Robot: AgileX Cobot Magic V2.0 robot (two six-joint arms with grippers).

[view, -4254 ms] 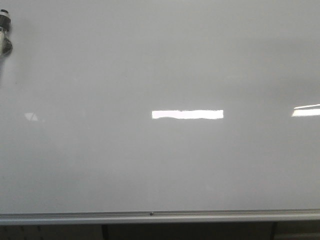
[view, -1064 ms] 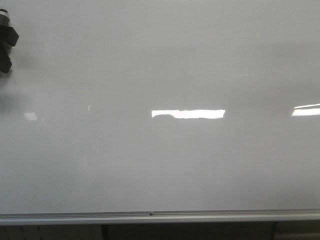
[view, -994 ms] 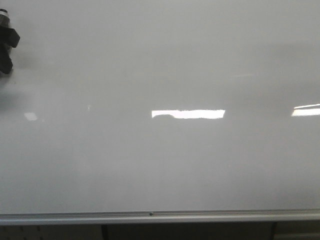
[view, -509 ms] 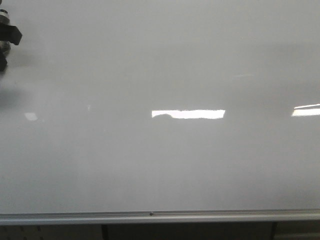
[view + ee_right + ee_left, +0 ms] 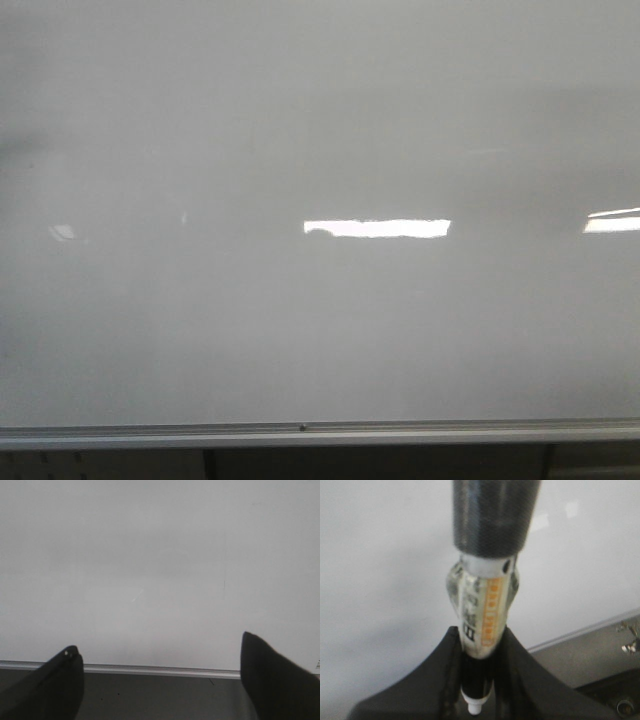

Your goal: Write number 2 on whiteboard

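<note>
Left wrist view shows the left gripper (image 5: 479, 680) clenched on a marker (image 5: 482, 615) in front of the whiteboard (image 5: 320, 330), which bears no number 2; if the arm misjudges its approach, the tip may skid or miss the glossy board. The right gripper (image 5: 160, 680) stands released above the board's rail (image 5: 150, 669). Compared with half a second ago, the dark arm part near the board's upper left corner has left the front view.

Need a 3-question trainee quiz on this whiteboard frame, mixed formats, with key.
1. True or false: a digit is already drawn on the whiteboard.
2. Which gripper holds the marker? A) left gripper B) right gripper C) neither
3. Fill in: in the front view, the number of arms in sight is ____.

Key: 1 false; 2 A; 3 zero.
</note>
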